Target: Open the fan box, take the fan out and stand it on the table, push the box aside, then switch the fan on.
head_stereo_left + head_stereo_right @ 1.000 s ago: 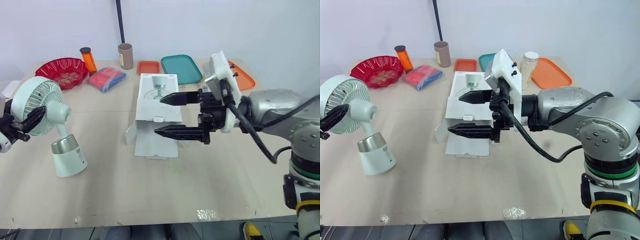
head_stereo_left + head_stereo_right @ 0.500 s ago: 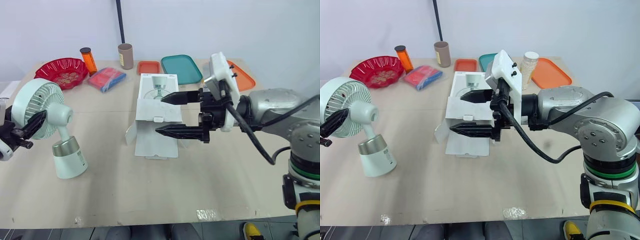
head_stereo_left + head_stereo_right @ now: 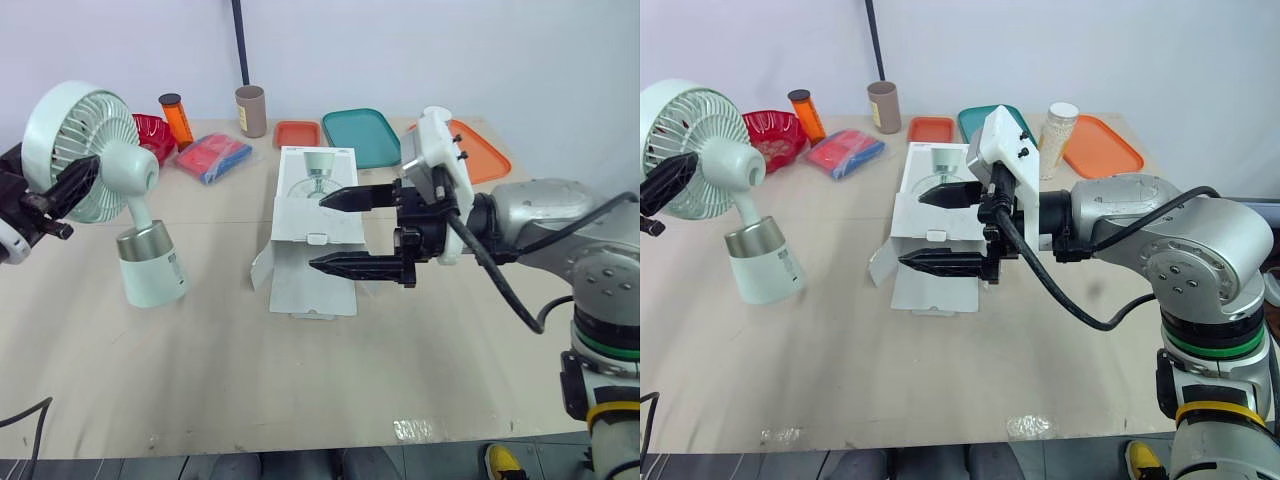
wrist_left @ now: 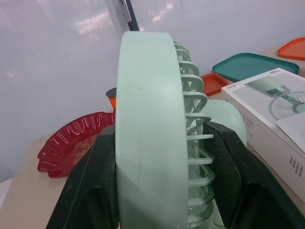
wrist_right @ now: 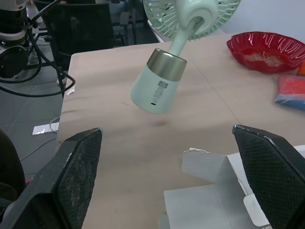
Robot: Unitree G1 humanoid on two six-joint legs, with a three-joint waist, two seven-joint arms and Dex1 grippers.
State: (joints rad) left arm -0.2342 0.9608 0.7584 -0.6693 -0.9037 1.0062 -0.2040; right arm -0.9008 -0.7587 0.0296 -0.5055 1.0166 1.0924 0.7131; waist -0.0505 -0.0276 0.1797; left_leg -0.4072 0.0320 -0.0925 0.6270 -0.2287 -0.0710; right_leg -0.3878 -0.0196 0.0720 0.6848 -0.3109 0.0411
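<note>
Table (image 3: 300, 380): bare strip nearest us; free spot to the L of the box.
Fan (image 3: 100, 190): on our L, held in the air w/ base clear of the table. Long axis slants: head high and outward, base low and toward centre.
L gripper (image 3: 65, 200): clamped on the fan head, one finger front, one back.
Key relation: we judge the base must come upright over the free spot before set-down, or it tips.
R gripper (image 3: 320, 232): fingers wide apart, holding nothing, over the box w/ tips pointing L; the nearer arm for the push.
Box (image 3: 300, 280): flat mid-table, long axis near-far, flap open on the near side.
Far row: red bowl (image 3: 155, 135) w/ a few crumbs; teal tray (image 3: 362, 137), small orange tray (image 3: 297, 134), big orange tray (image 3: 485, 155) look bare; jar (image 3: 1060, 125) w/ pale fill; cardboard tube (image 3: 251, 111).
</note>
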